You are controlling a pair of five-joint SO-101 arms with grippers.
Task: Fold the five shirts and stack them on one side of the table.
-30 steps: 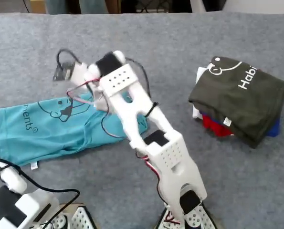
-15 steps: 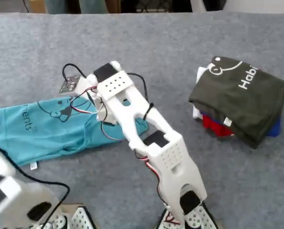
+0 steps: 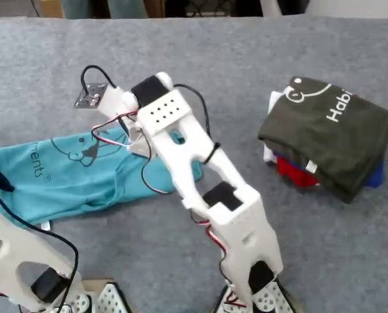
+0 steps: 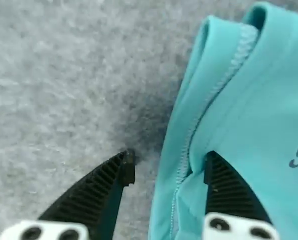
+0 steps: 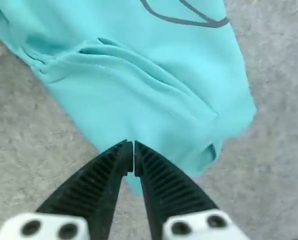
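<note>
Pinching the hem (image 4: 189, 135) of the limp teal shirt (image 3: 70, 173)

It lies on the worktop (image 3: 246, 65), apart from the folded stack (image 3: 327, 140). The left end effector (image 4: 169, 161) is released astride the hem; the right end effector (image 5: 133, 146) is clenched, empty. Soft, light cloth: grip the stitched edge.

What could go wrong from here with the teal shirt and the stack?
The left gripper is open across the edge of the teal shirt; closing may catch only one layer, so the fold could open.
The right gripper is shut over the shirt and seems to hold nothing; a one-sided pull may drag it.
The stack looks uneven; another shirt might slide off.
</note>
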